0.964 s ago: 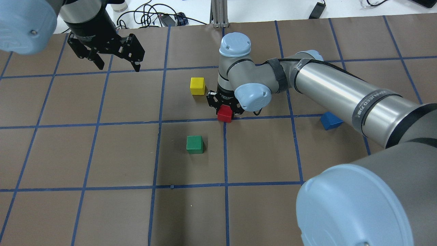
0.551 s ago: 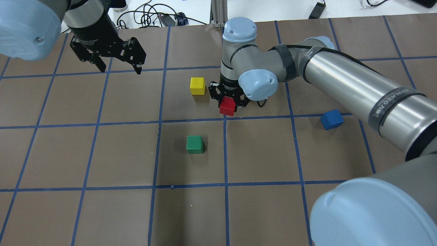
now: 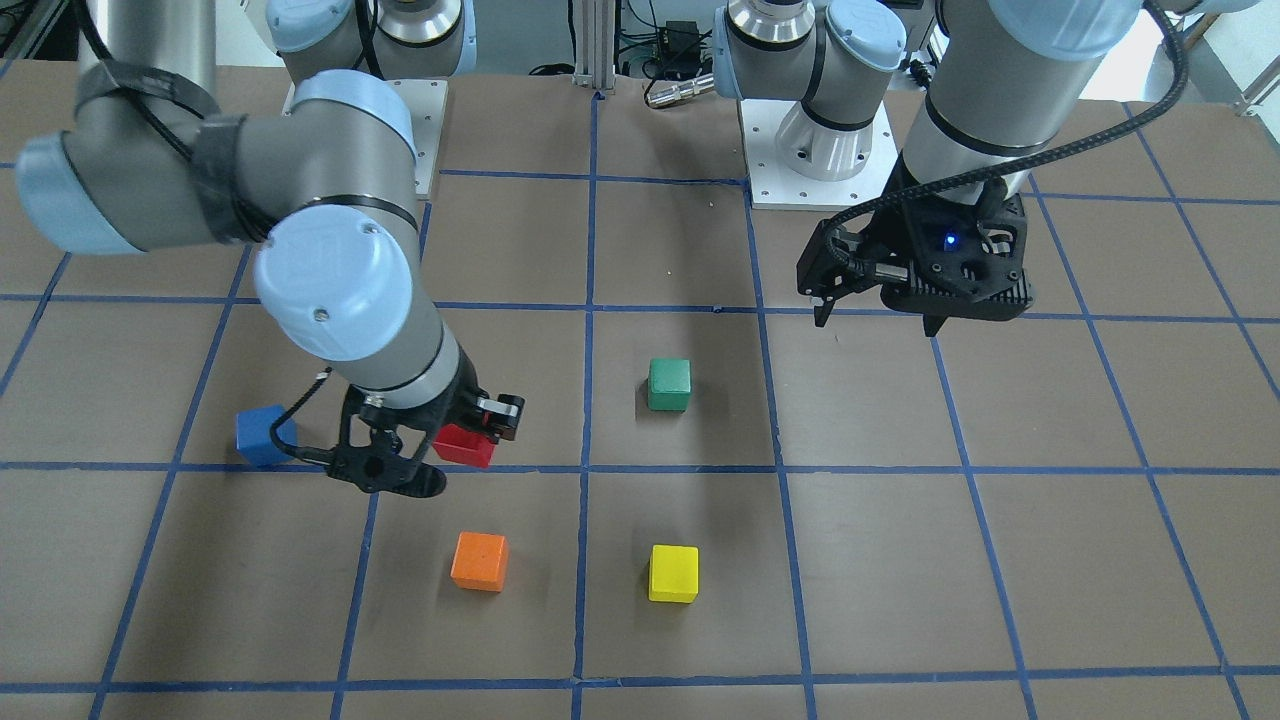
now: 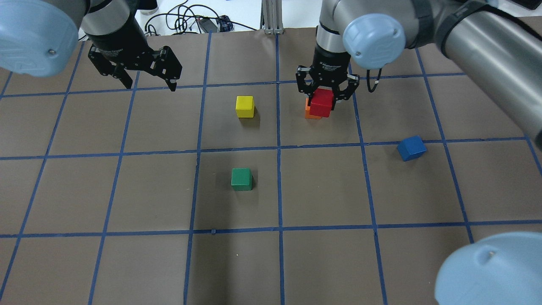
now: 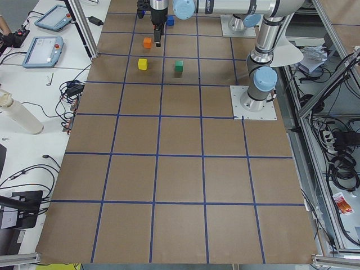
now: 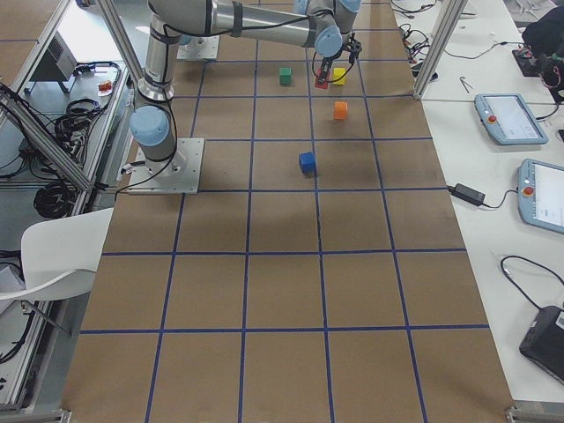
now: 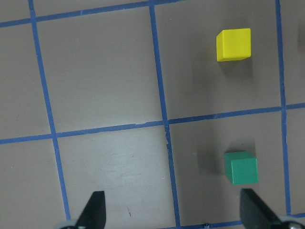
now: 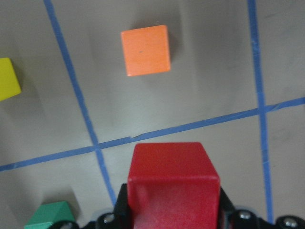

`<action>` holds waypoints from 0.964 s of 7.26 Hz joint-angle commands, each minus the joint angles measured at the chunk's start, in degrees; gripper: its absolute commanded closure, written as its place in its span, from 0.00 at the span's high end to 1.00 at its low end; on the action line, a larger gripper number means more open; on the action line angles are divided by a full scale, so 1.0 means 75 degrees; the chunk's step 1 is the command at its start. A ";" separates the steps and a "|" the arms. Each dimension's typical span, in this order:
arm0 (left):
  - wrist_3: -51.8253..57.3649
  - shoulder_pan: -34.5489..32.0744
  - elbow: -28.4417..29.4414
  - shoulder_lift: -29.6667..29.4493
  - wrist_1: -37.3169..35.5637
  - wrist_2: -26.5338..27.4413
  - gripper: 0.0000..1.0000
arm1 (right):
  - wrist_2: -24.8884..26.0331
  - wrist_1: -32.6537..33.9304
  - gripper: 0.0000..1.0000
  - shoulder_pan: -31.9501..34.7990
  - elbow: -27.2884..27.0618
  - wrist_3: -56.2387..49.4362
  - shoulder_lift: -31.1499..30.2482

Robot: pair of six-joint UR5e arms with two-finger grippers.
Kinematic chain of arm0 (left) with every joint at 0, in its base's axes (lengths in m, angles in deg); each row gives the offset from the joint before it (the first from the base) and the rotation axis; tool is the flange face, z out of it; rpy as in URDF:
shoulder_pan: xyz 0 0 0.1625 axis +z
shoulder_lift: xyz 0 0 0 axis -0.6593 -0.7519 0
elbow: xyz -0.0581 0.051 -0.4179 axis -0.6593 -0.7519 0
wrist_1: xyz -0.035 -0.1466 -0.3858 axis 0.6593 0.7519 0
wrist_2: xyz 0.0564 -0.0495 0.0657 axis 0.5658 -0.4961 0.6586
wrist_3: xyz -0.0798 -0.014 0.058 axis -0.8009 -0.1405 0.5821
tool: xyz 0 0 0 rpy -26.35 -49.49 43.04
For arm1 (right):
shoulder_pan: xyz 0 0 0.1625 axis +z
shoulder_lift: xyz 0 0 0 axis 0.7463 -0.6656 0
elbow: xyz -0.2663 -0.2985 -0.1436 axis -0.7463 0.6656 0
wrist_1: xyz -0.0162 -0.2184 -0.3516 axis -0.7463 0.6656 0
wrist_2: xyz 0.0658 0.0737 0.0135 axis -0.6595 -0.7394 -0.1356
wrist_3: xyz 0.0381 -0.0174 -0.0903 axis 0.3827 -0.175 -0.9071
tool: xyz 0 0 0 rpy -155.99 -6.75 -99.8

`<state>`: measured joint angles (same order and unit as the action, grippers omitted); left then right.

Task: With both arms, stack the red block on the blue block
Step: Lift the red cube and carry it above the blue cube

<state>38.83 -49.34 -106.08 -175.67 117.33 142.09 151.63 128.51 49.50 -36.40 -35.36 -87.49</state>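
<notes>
My right fingers (image 4: pixel 305 87) pinch the small matte red cube (image 4: pixel 322 101) between them, above the tabletop (image 4: pixel 127 190); left fingers (image 4: pixel 170 76) wide open, empty.

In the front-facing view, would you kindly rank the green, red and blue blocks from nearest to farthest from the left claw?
1. The green block: nearest the left claw, mid-table on that claw's side of the centre tape line.
2. The red block: held in the right claw, across the centre tape line.
3. The blue block: farthest, resting beyond the right claw.
</notes>
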 commanded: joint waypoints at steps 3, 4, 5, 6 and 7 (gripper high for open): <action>-0.0030 -0.0016 -0.0033 -0.0012 0.0003 -0.0025 1.00 | 0.0805 -0.0978 0.00 -0.1163 -0.0416 -0.2181 -0.0823; -0.0042 -0.0016 -0.0033 -0.0012 0.0003 -0.0025 1.00 | 0.1006 -0.0814 0.00 -0.1292 -0.0628 -0.2486 -0.0823; -0.0042 -0.0016 -0.0033 -0.0024 0.0003 -0.0025 1.00 | 0.1055 -0.0580 0.00 -0.1468 -0.0792 -0.2907 -0.0823; -0.0054 -0.0016 -0.0045 -0.0024 0.0003 -0.0025 1.00 | 0.1044 -0.0543 0.00 -0.1864 -0.0980 -0.3514 -0.0835; -0.0054 -0.0016 -0.0033 -0.0024 -0.0009 -0.0025 1.00 | 0.1032 -0.0218 0.00 -0.2332 -0.1225 -0.4089 -0.0835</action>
<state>38.46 -49.46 -106.37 -175.83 117.33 141.91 159.33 124.69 35.86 -43.51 -60.78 -93.72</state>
